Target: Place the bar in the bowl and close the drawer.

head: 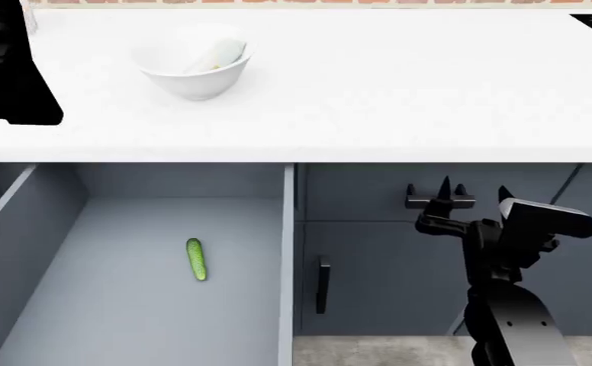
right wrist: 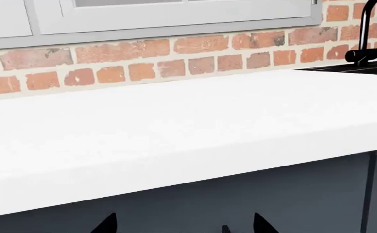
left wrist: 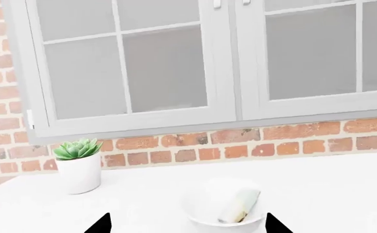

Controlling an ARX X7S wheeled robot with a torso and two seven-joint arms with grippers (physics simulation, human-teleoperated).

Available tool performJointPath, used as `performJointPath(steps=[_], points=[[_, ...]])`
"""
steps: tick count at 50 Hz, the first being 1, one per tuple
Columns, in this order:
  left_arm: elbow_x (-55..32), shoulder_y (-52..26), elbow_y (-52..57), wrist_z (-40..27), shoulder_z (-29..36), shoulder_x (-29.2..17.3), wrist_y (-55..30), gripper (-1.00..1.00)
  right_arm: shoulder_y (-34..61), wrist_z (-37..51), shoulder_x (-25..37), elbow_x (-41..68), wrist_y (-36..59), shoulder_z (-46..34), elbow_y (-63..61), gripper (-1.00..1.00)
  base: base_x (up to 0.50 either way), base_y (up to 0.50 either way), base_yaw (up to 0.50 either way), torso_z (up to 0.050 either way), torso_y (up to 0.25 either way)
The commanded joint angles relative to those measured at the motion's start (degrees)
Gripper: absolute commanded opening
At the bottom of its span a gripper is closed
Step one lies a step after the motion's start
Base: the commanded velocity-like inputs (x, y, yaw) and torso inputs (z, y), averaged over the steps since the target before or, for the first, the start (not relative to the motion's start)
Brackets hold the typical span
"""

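Open drawer (head: 133,305), bar (head: 214,57) – leaning slantwise in bowl (head: 194,76)

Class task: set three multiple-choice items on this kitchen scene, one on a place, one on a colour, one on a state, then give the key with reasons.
1. Where is the bar?
A. in the drawer
B. in the bowl
C. on the floor

2. What colour is the item lying in the drawer?
A. green
B. red
C. blue

3. How is the drawer?
A. shut
B. removed
C. open

Key:
1 B: the bar leans inside the bowl on the counter.
2 A: the cucumber is green.
3 C: its grey inside shows below the counter edge.
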Motion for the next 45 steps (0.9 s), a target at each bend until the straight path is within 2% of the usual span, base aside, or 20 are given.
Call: performJointPath(steps=[1,7,11,22,45], points=[[-3.50,8.07,7.59,-1.66,-4.05,-4.76,2.77,1.00,-0.30,-0.32,-0.08,0.31,-0.57,-0.08,0.22,1.00,0.00,-0.25,0.00,0.000,0.000],[-2.45,16.55,9.27,0.53,-11.81,-5.31,2.69,1.00,-0.43,0.05,-0.02,0.05,-0.36,-0.37,-0.38,1.00,0.00,-0.24,0.00,0.000,0.000],[-1.86,18.28,9.29,1.47,-13.57,-5.23,2.66,1.00,-1.11,0.87,0.40,-0.01,0.43,-0.34,-2.13,1.00,0.00,-0.24,0.00,0.000,0.000],[-2.49,17.81,9.83,1.61,-13.22,-6.40,4.21,1.00,-1.74,1.44,0.91,0.44,1.17,-0.13,-3.64,1.00,0.00,-0.24,0.00,0.000,0.000],[-2.94,13.64,10.38,1.15,-8.32,-8.57,6.75,1.00,-2.14,1.22,0.98,0.88,0.56,-0.28,-3.68,1.00,0.00,-0.24,0.00,0.000,0.000]])
